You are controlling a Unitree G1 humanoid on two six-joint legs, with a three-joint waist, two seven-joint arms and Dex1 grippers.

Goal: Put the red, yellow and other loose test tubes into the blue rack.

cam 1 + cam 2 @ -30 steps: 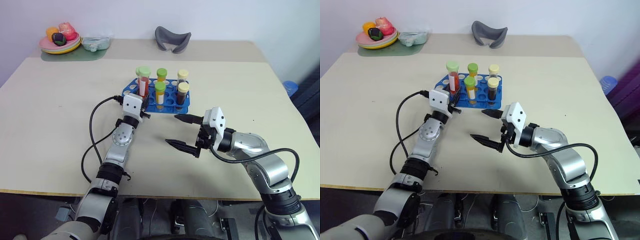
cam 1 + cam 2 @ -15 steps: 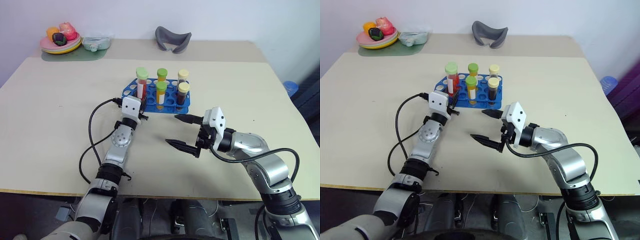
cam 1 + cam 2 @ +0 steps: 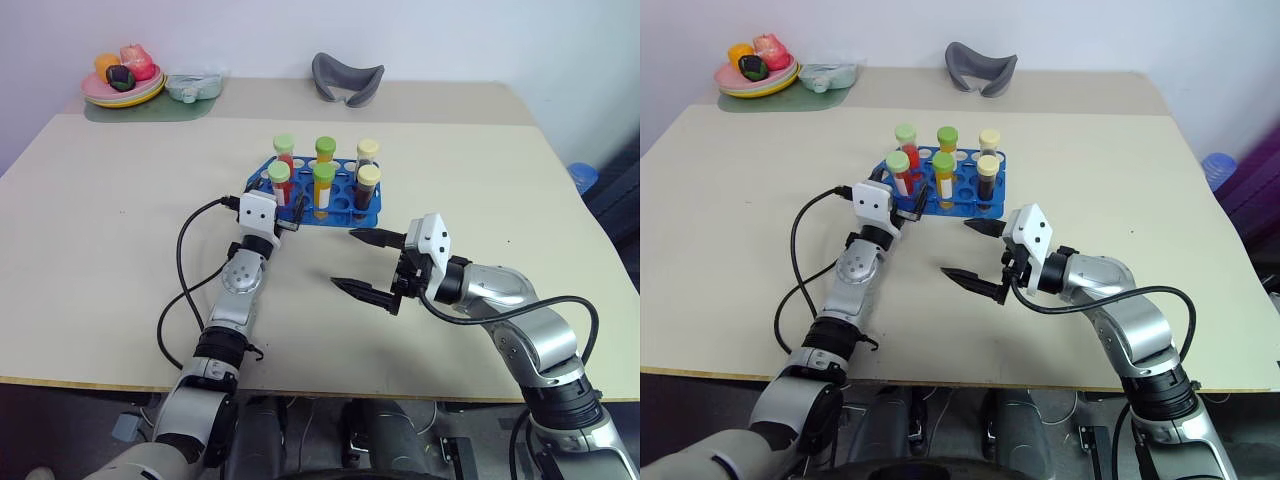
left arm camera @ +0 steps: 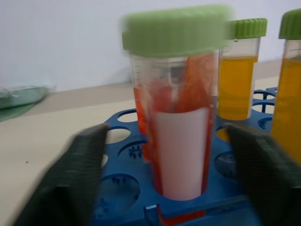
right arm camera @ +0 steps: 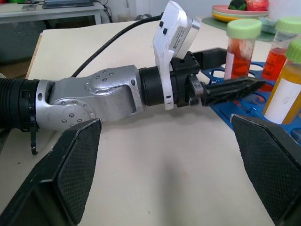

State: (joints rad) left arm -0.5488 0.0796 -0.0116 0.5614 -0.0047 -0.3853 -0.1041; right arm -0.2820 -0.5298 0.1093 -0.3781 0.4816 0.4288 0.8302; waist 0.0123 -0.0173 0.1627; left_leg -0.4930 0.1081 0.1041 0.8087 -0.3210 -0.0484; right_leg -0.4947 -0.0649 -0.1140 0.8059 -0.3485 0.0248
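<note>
Test tubes stand upright in the blue rack (image 3: 318, 200) on the surface (image 3: 120, 250). Left gripper (image 3: 285, 213) has its jaws released either side of the red tube (image 4: 178, 136), seated in a near hole. Right gripper (image 3: 360, 262) waits apart, jaws spread, empty.

Soft, even light falls from overhead, leaving the table (image 3: 100, 220) bright with only faint shadows and no glare. In the left wrist view the red tube (image 4: 176, 103) and both fingers (image 4: 70, 179) at 4 and 8 o'clock are smeared by blur.
</note>
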